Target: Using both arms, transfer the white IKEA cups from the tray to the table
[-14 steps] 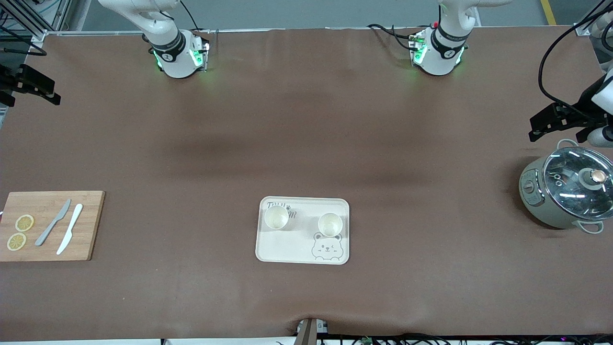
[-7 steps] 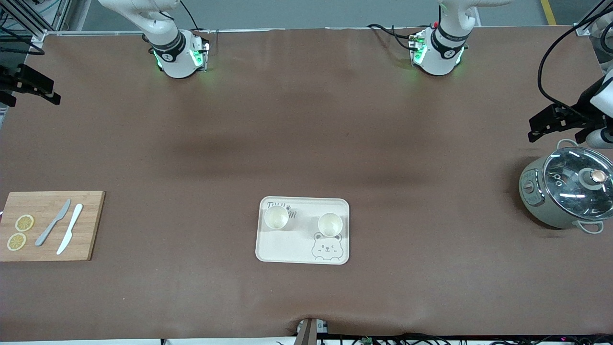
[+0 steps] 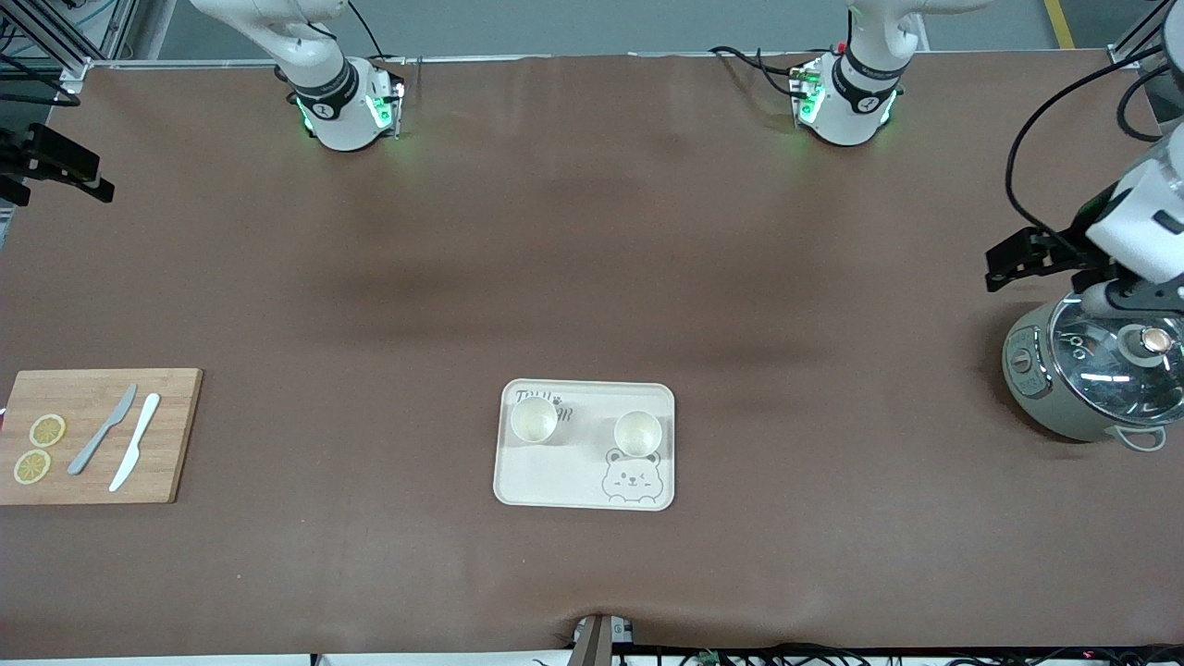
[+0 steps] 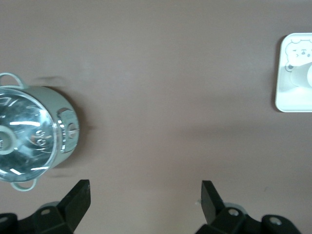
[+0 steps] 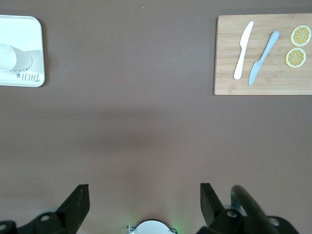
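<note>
**A:** Item one, the grippers?

**B:** Left gripper: black fingers spread wide apart, nothing between them. It hangs over bare cloth at three o'clock from the table's centre, just beside the pot. Right gripper: fingers likewise parted and empty, over the table's edge at ten o'clock.

**A:** Item two, the white IKEA cups?

**B:** Two, one and the other. Both stand upright on the bear tray, long axis vertical, round rims up, apart from each other. The tray lies at six o'clock.

**A:** Surface, remainder?

**B:** Matte brown table cover, slightly rippled. The pot is grey-green with a glass lid. At eight o'clock lies a bamboo cutting board carrying a grey knife, a white knife and two lemon slices.
</note>
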